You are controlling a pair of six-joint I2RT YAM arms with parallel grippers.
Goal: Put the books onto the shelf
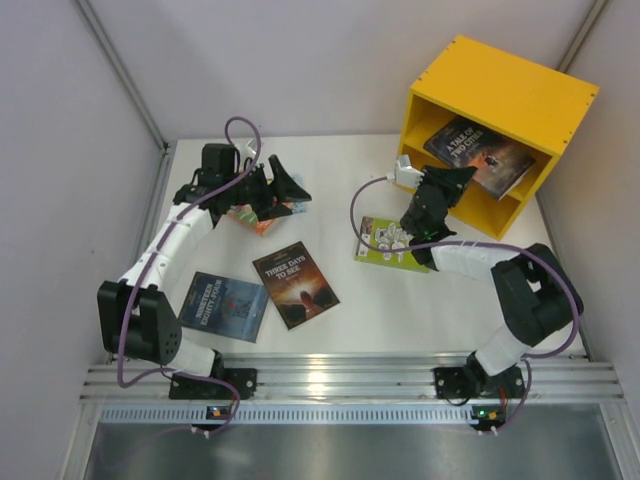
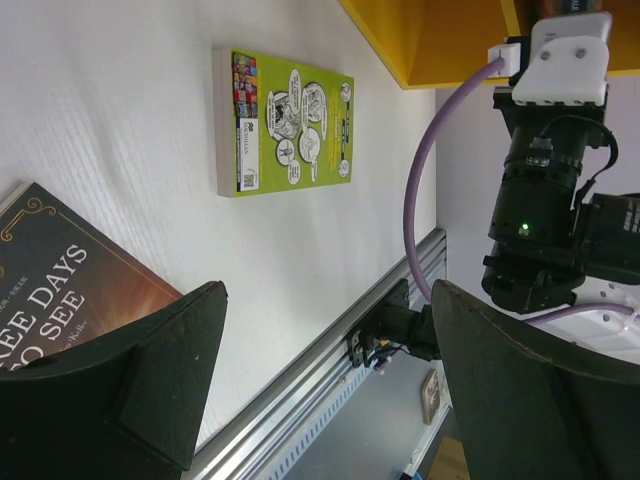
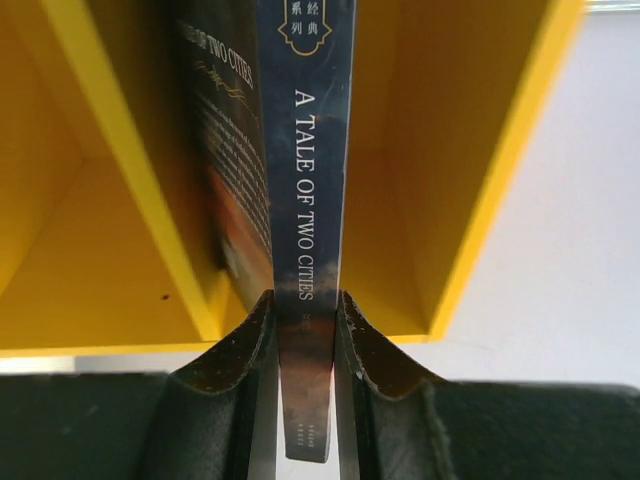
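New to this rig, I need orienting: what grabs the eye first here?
The bright yellow shelf at the far right, with the right gripper clamped on the dark book A Tale of Two Cities at its open front. On the left, the left gripper hangs open above the table.

1. A white rectangular table top point(image 1: 400, 315) carries everything, seen from above.
2. A bright yellow open-fronted wooden shelf point(image 1: 500, 90) stands on it at 1 o'clock, in the far corner.
3. A dark paperback titled A Tale of Two Cities point(image 1: 480, 150) sits partly inside the shelf, just beside the dividing board. The right gripper holds it there.
4. A lime green paperback point(image 1: 385, 245) lies flat near the centre.
5. A dark paperback titled Three Days to See point(image 1: 295, 283) lies flat at 8 o'clock.
6. A blue-grey paperback point(image 1: 224, 305) lies beside it, farther out at 8 o'clock.
7. An orange-red paperback point(image 1: 262, 220) lies at 10 o'clock, largely hidden.
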